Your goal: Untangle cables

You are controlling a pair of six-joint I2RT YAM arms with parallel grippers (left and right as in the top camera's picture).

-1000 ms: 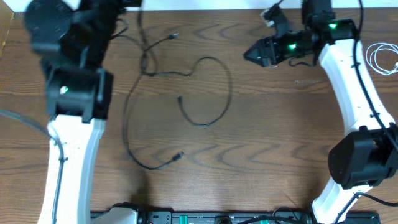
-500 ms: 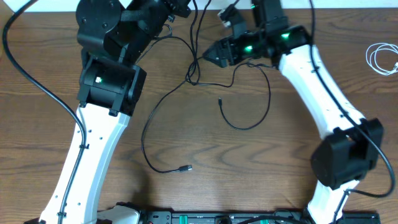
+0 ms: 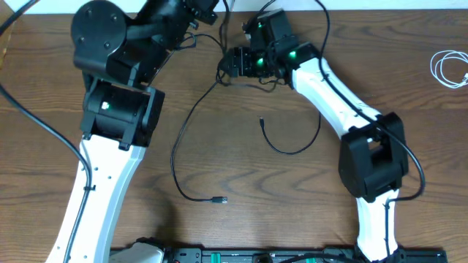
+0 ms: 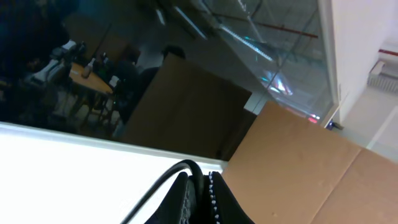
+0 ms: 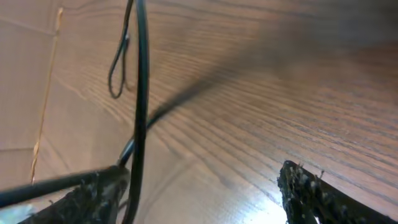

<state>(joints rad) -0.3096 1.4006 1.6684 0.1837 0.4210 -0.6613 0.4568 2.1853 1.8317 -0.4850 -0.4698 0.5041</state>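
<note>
Two thin black cables lie on the wooden table and cross in a tangle near the back middle. One black cable runs down to a plug at the front. The other black cable loops right and ends in a plug. My left gripper is raised at the back edge and is shut on a black cable. My right gripper is open at the tangle, and a black cable hangs past its left finger. A white cable lies coiled at the far right.
The wooden table has a black rail along its front edge. The left arm's big black body stands over the left part of the table. Brown cardboard shows behind the table in the left wrist view.
The left arm has moved right with its cable, dragging both black cables to the right. The right gripper has swung left to the tangle.
</note>
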